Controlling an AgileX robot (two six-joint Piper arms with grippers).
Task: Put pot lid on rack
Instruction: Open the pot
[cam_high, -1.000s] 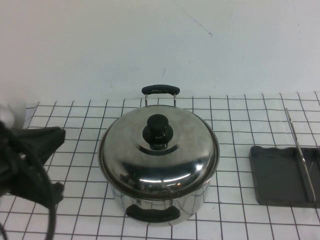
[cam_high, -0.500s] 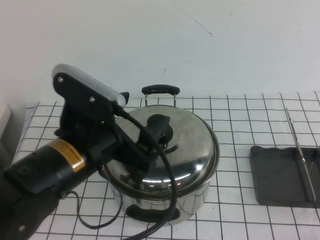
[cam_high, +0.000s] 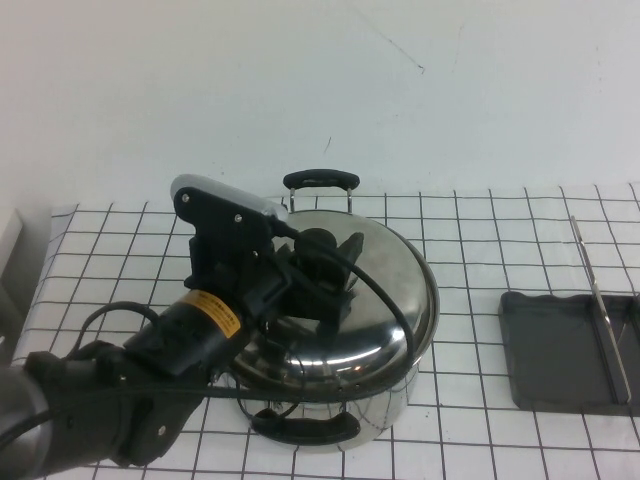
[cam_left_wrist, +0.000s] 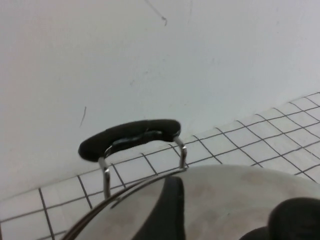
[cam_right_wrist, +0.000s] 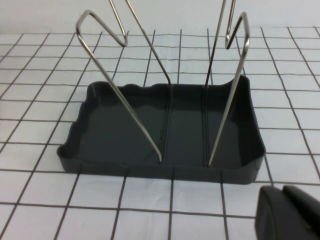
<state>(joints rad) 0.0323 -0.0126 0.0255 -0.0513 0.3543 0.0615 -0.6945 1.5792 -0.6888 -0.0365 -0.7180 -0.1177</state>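
The shiny domed pot lid (cam_high: 392, 292) sits on the steel pot (cam_high: 385, 405), its black knob (cam_high: 318, 246) at the centre. My left gripper (cam_high: 335, 276) hangs over the lid, open, with a finger on each side of the knob; one dark finger (cam_left_wrist: 168, 210) shows above the lid (cam_left_wrist: 235, 195) in the left wrist view. The rack (cam_high: 598, 315) stands at the right edge, thin wire rising from a dark grey tray (cam_high: 550, 350). In the right wrist view my right gripper (cam_right_wrist: 289, 214) is shut with nothing in it, low over the table just short of the tray (cam_right_wrist: 125, 127) and its wire frame (cam_right_wrist: 131, 107).
The pot's far black handle (cam_high: 320, 180) sticks up behind the lid, also seen as the handle (cam_left_wrist: 127, 137) in the left wrist view. A near handle (cam_high: 305, 427) faces the front. White wall behind, gridded tabletop between pot and rack.
My left arm has swung in from the left edge over the pot. Its gripper has opened and now straddles the knob. Lid, pot and rack have not moved.
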